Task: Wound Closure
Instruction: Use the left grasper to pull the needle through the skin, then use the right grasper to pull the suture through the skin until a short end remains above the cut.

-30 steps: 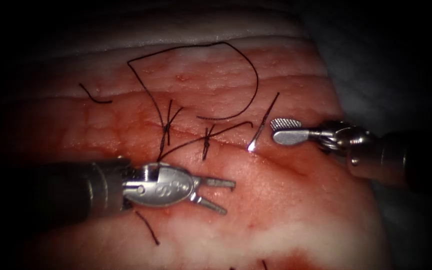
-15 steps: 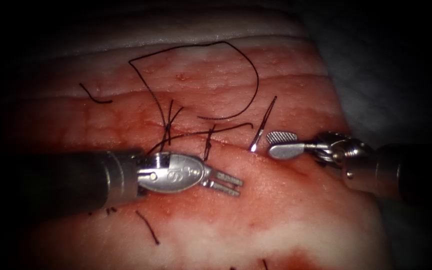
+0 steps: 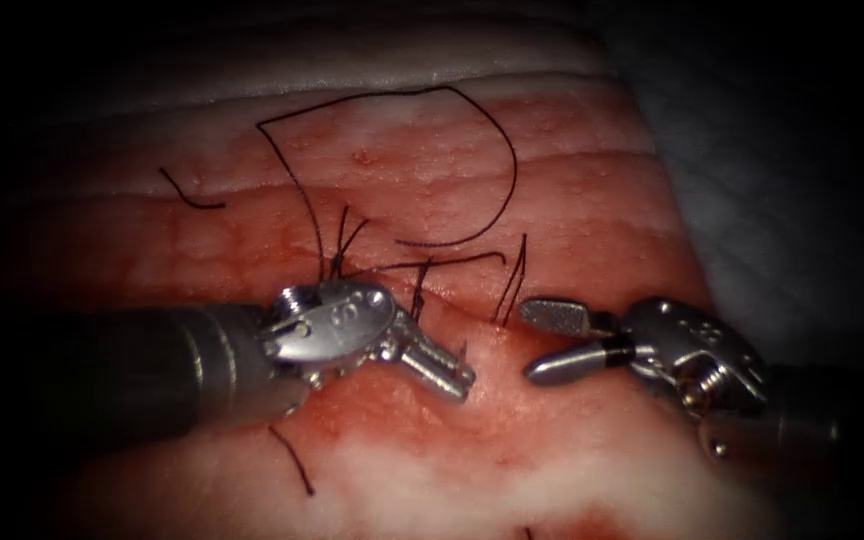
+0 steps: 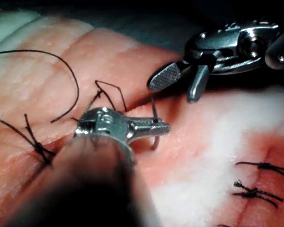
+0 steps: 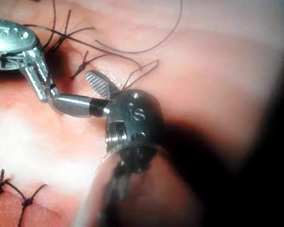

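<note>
With my left tool (image 3: 449, 372) clenched on the needle (image 4: 154, 113) beside the cut (image 3: 472, 300) (tip buried in tissue (image 3: 572, 450)? I cannot tell), I judge a square, steady grip matters, my right tool (image 3: 530, 343) gaping empty at its 3 o'clock.

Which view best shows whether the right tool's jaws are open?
Left wrist view: the right tool faces it, jaws spread, holding nothing. The endoscope view shows the same gap; the right wrist view sees them from behind.

Left tool (image 3: 442, 368) left of right tool (image 3: 537, 343), needle (image 4: 154, 124) in tissue (image 3: 552, 450) between them
</note>
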You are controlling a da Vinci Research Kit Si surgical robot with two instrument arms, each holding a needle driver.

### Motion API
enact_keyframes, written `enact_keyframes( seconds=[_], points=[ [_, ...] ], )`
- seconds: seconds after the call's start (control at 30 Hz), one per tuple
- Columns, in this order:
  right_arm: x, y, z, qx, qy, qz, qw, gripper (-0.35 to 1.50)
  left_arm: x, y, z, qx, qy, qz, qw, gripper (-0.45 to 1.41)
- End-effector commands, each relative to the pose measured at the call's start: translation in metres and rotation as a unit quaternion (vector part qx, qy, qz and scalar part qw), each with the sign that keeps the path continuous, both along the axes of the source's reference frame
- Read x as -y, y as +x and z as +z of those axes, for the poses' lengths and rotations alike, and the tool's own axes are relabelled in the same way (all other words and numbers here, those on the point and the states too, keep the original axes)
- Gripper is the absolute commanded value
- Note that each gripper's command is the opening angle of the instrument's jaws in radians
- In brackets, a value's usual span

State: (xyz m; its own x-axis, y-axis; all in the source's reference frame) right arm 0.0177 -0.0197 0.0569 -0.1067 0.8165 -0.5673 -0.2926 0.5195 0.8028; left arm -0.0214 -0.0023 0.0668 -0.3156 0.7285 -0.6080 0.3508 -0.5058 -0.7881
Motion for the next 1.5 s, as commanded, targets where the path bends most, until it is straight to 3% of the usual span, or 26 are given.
enact_keyframes(
  seconds=[0.03, 0.07, 0.1, 0.2, 0.4, 0.5, 0.77, 0.8, 1.03, 1.1, 1.17, 1.3, 1.47, 1.5],
  points=[
    [0.0013, 0.0027, -0.0006, 0.027, -0.042, -0.015, 0.999, 0.83, -0.0004, -0.0001, -0.0002, 0.010, 0.024, -0.003, 1.000, -0.45],
    [0.0013, 0.0027, -0.0006, 0.027, -0.042, -0.015, 0.999, 0.83, -0.0004, -0.0001, -0.0002, 0.010, 0.024, -0.003, 1.000, -0.45],
    [0.0021, 0.0038, -0.0009, 0.072, -0.081, -0.028, 0.994, 0.78, -0.0006, 0.0009, -0.0015, 0.033, 0.053, -0.007, 0.998, -0.45],
    [0.0025, 0.0046, -0.0002, 0.083, -0.089, -0.028, 0.992, 0.73, -0.0004, 0.0019, -0.0029, 0.059, 0.068, -0.014, 0.996, -0.45],
    [0.0041, 0.0068, 0.0036, 0.139, -0.110, -0.056, 0.983, 0.74, 0.0002, 0.0039, -0.0070, 0.110, 0.081, -0.035, 0.990, -0.45],
    [0.0042, 0.0064, 0.0062, 0.174, -0.112, -0.058, 0.977, 0.71, 0.0007, 0.0057, -0.0108, 0.138, 0.028, -0.054, 0.989, -0.45],
    [0.0044, 0.0057, 0.0069, 0.198, -0.104, -0.064, 0.972, 0.54, 0.0013, 0.0096, -0.0180, 0.156, -0.086, -0.098, 0.979, -0.45],
    [0.0046, 0.0057, 0.0070, 0.201, -0.103, -0.068, 0.972, 0.54, 0.0016, 0.0103, -0.0202, 0.162, -0.120, -0.113, 0.973, -0.45],
    [0.0048, 0.0055, 0.0074, 0.210, -0.098, -0.078, 0.970, 0.51, 0.0028, 0.0129, -0.0271, 0.164, -0.233, -0.153, 0.946, -0.45],
    [0.0048, 0.0055, 0.0075, 0.211, -0.099, -0.077, 0.969, 0.51, 0.0028, 0.0132, -0.0277, 0.163, -0.244, -0.160, 0.943, -0.45],
    [0.0049, 0.0054, 0.0076, 0.215, -0.096, -0.078, 0.969, 0.46, 0.0028, 0.0143, -0.0297, 0.168, -0.271, -0.179, 0.931, -0.45],
    [0.0050, 0.0052, 0.0076, 0.216, -0.092, -0.080, 0.969, 0.37, 0.0032, 0.0159, -0.0318, 0.170, -0.290, -0.187, 0.923, -0.45],
    [0.0049, 0.0053, 0.0064, 0.214, -0.080, -0.077, 0.971, 0.22, 0.0033, 0.0163, -0.0317, 0.147, -0.299, -0.193, 0.923, -0.45],
    [0.0048, 0.0054, 0.0059, 0.213, -0.078, -0.077, 0.971, 0.05, 0.0034, 0.0162, -0.0312, 0.132, -0.303, -0.198, 0.923, -0.45]
  ],
)
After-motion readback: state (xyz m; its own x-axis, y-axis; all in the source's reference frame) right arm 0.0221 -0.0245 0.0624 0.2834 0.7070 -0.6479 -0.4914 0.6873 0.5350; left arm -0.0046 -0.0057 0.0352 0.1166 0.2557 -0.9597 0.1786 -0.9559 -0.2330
